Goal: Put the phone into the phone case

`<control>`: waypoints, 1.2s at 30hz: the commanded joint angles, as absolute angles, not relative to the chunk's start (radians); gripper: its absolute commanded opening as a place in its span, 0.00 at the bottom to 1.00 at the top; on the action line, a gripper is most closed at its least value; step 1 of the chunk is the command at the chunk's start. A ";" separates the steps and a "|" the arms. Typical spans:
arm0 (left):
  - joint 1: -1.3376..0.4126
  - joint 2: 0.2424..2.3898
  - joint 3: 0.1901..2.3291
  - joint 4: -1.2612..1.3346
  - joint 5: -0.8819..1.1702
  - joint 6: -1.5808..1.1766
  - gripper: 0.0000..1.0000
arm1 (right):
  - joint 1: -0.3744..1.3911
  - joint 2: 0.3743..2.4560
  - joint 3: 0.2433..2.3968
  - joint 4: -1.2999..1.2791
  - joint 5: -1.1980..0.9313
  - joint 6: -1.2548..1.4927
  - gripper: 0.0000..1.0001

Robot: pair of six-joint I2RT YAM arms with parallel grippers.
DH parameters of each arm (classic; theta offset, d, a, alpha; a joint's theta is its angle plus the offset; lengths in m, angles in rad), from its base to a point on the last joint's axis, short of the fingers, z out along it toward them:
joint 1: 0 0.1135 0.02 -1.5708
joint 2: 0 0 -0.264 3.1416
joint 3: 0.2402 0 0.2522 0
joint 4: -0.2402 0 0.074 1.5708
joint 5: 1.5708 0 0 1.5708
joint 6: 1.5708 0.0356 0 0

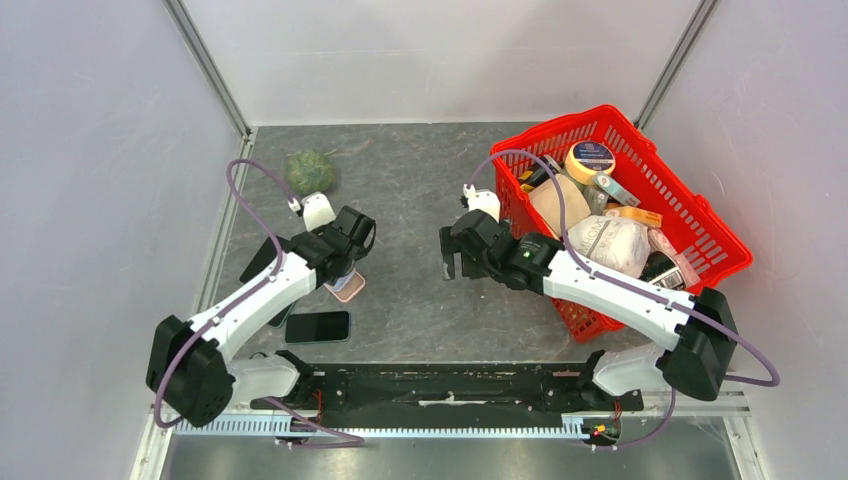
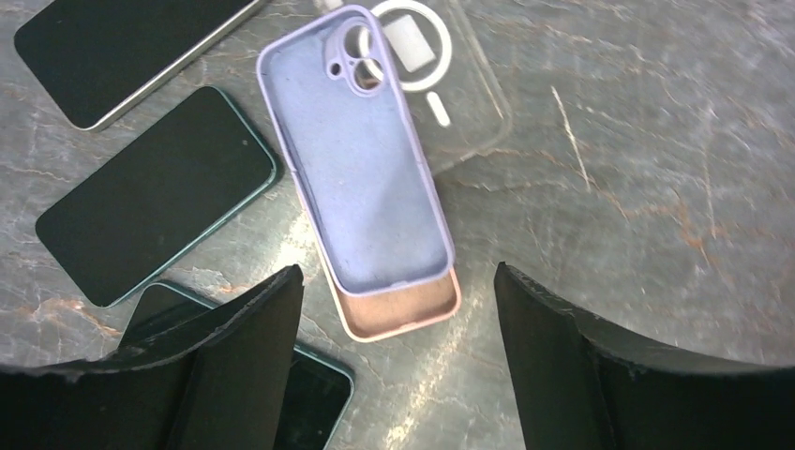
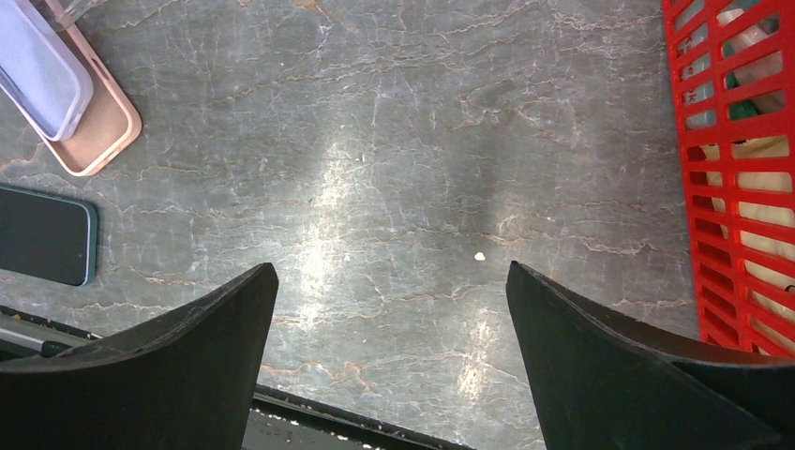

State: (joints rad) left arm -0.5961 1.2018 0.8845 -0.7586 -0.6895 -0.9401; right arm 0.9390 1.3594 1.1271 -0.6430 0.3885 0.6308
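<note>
The left gripper (image 2: 396,281), jaws spread wide and empty, is pictured over a lilac case (image 2: 361,159) stacked on a pink case (image 2: 403,309), with a dark phone (image 2: 155,192), 1 of 3, just beside; both cases could be dragged together if pinched. The right gripper (image 3: 389,272) is seen fully open, empty

walls (image 1: 430,60): plain pale panels, metal corner posts (image 1: 210,70) | tabletop (image 1: 420,200): grey, marble-veined | light: soft sheen

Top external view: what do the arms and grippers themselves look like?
Both arms have white links with black joints: left arm, right arm. A purple cable loops along each. The left gripper and right gripper have broad, matte black, wedge-shaped fingers.
</note>
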 commanded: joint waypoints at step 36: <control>-0.342 1.545 0.937 -0.486 -0.612 -0.927 0.03 | 0.946 1.376 1.097 -0.580 0.379 0.597 0.99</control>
